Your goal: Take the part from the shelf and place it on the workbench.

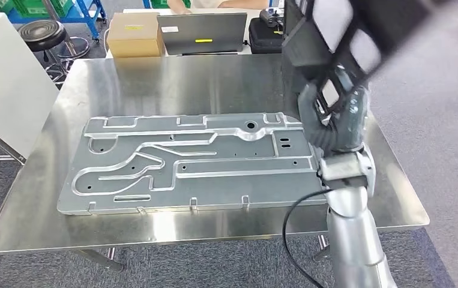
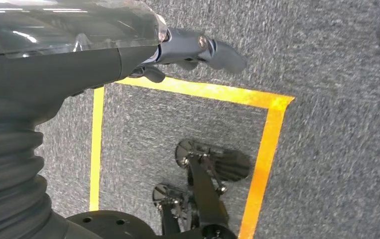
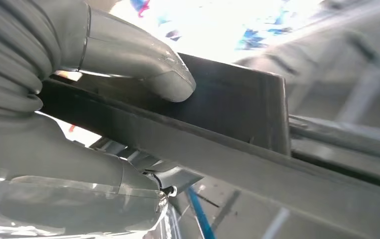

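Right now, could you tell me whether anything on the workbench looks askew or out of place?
Nothing stands out. The stamped metal panel lies flat on the workbench, slightly angled to its edges. The right hand holds the dark part above the bench.

The part [image 1: 340, 36] is showing black with pale window-like panels. The stamped plate [image 1: 190, 162] and the tabletop [image 1: 154, 84] are gleaming silver. Yellow tape [image 2: 272, 144] is framing speckled grey carpet [image 2: 337, 74].
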Tool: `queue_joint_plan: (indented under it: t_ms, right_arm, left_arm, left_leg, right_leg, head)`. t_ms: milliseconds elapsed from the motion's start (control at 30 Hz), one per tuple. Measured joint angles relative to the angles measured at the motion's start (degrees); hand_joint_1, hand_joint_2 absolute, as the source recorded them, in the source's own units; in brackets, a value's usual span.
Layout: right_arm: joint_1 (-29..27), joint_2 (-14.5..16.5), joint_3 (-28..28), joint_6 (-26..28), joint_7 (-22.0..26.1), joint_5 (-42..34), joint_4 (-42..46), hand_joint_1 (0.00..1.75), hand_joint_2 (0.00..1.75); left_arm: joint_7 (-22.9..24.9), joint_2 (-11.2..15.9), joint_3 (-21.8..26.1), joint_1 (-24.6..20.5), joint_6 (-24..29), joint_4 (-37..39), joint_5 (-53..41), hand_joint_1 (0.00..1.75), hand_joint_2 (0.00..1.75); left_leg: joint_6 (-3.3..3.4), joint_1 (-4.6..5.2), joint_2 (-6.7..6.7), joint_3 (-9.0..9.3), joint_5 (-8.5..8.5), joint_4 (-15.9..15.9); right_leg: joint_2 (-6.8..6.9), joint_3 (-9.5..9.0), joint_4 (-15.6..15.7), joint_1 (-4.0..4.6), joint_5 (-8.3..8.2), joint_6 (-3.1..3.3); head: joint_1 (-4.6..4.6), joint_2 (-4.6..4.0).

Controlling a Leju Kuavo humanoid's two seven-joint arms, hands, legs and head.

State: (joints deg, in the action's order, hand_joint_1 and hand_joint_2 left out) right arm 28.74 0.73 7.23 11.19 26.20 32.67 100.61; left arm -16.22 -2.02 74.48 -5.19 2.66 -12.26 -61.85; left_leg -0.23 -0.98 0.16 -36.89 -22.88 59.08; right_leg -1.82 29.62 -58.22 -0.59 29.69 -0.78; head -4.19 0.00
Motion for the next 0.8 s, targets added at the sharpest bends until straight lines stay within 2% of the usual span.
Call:
queue_joint_plan:
  t_ms: [67, 100, 167, 200, 233, 267, 333, 367, 400, 500, 633, 700, 767, 800]
  right_arm:
    - [5.6, -1.3, 1.7, 0.1, -5.6, 7.6, -5.1, 1.75, 1.75]
    - [8.2, -1.9, 2.7, -0.4, -8.4, 11.5, -7.8, 1.75, 1.75]
    - [12.9, -2.9, 5.0, -2.1, -12.9, 18.5, -13.5, 1.75, 1.75]
    - [14.8, -3.2, 6.3, -3.5, -14.8, 21.8, -16.6, 1.75, 1.75]
    - [16.4, -3.5, 7.6, -4.8, -16.1, 24.6, -19.6, 1.75, 1.75]
    - [17.7, -3.7, 8.9, -6.2, -17.0, 26.8, -22.6, 1.75, 1.75]
    - [20.1, -3.8, 11.6, -8.3, -18.1, 29.7, -28.5, 1.75, 1.75]
    - [21.4, -3.5, 12.9, -9.0, -18.2, 30.5, -31.6, 1.75, 1.75]
    - [22.5, -3.1, 14.2, -9.7, -18.3, 31.2, -34.8, 1.75, 1.75]
    - [24.5, -1.7, 16.9, -10.5, -18.3, 32.6, -42.3, 1.75, 1.75]
    - [24.8, -1.2, 17.7, -10.6, -18.3, 33.1, -44.5, 1.75, 1.75]
    - [26.2, 1.1, 20.5, -11.0, -18.8, 34.5, -51.9, 1.75, 1.75]
    - [27.4, 3.7, 23.7, -11.7, -19.2, 35.7, -60.4, 1.75, 1.75]
    - [27.4, 4.3, 24.4, -12.0, -19.2, 35.8, -62.5, 1.75, 1.75]
  left_arm:
    - [-0.3, 0.0, -0.1, -0.4, -0.3, 0.0, -0.1, 0.0, 1.75]
    - [-0.4, 0.0, -0.1, -0.6, -0.5, 0.0, -0.3, 0.0, 1.75]
    - [-0.6, 0.0, -0.2, -0.8, -0.9, 0.0, -0.6, 0.0, 1.75]
    - [-0.6, 0.0, -0.3, -0.8, -1.0, 0.0, -0.7, 0.0, 1.75]
    - [-0.6, 0.0, -0.3, -0.8, -1.2, 0.0, -0.9, 0.0, 1.75]
    - [-0.5, 0.0, -0.4, -0.9, -1.4, 0.0, -1.1, 0.0, 1.75]
    - [-0.5, 0.0, -0.7, -0.9, -1.7, 0.0, -1.4, 0.0, 1.75]
    - [-0.5, -0.1, -0.9, -1.1, -1.9, 0.0, -1.4, 0.0, 1.75]
    - [-0.5, -0.1, -1.0, -1.2, -2.0, 0.0, -1.4, 0.0, 1.75]
    - [-0.9, -0.1, -1.1, -1.4, -2.6, 0.0, -1.0, 0.0, 1.75]
    - [-1.1, -0.1, -1.2, -1.4, -2.8, 0.0, -0.9, 0.0, 1.75]
    - [-1.5, -0.2, -1.2, -1.4, -3.1, 0.0, -0.6, 0.0, 1.75]
    - [-2.1, -0.2, -1.2, -1.2, -3.3, 0.0, -0.4, 0.0, 1.75]
    - [-2.3, -0.2, -1.2, -1.1, -3.4, 0.0, -0.4, 0.0, 1.75]
  left_leg:
    - [0.6, -0.19, 0.06, 0.16, -0.05, -0.3]
    - [0.86, -0.25, 0.07, 0.28, -0.16, -0.3]
    - [1.16, -0.25, 0.07, 0.5, -0.49, -0.4]
    - [1.22, -0.24, 0.04, 0.71, -0.68, -0.4]
    - [1.2, -0.24, -0.02, 0.99, -0.88, -0.4]
    - [1.14, -0.25, -0.13, 1.37, -1.1, -0.4]
    - [0.85, -0.2, -0.38, 2.08, -1.57, -0.4]
    - [0.61, -0.13, -0.47, 2.21, -1.72, -0.4]
    - [0.35, -0.08, -0.5, 2.16, -1.79, -0.4]
    - [-0.39, -0.12, -0.45, 1.96, -1.7, -0.7]
    - [-0.69, -0.08, -0.41, 2.09, -1.74, -0.9]
    - [-1.16, -0.09, -0.38, -1.02, -5.03, 5.6]
    - [-1.55, -0.16, -0.38, -5.86, -8.49, 14.8]
    - [-1.59, -0.16, -0.37, -6.77, -8.08, 15.9]
  right_leg:
    - [0.66, 1.27, -2.5, -0.16, 1.41, -0.56]
    - [1.03, 2.96, -5.6, -0.21, 2.76, -0.79]
    - [1.31, 7.81, -13.6, -0.25, 5.21, -1.11]
    - [1.37, 9.81, -16.3, -0.28, 5.35, -1.19]
    - [1.43, 10.81, -16.9, -0.29, 4.31, -1.16]
    - [1.48, 10.65, -15.1, -0.3, 2.14, -1.02]
    - [1.57, 8.16, -7.5, -0.14, -3.11, -0.44]
    - [1.61, 6.94, -4.0, 0.04, -4.76, -0.12]
    - [1.65, 6.23, -1.8, 0.26, -5.43, 0.14]
    - [1.56, 6.09, -0.6, 0.65, -5.0, 0.57]
    - [1.51, 5.96, -0.3, 0.55, -5.07, 0.83]
    - [1.51, 5.46, 0.3, 0.35, -5.18, 1.61]
    - [1.52, 4.99, 0.6, 0.39, -5.05, 2.3]
    - [1.5, 4.86, 0.5, 0.46, -4.87, 2.35]
  head:
    - [0.0, 0.0]
    - [0.01, 0.0]
    - [0.01, 0.0]
    - [0.01, 0.0]
    - [0.01, 0.0]
    - [0.01, 0.0]
    - [0.01, 0.0]
    - [0.01, 0.0]
    - [0.01, 0.0]
    - [-0.01, 0.0]
    - [-0.01, 0.0]
    - [-0.01, 0.0]
    - [-0.01, 0.0]
    - [-0.01, 0.0]
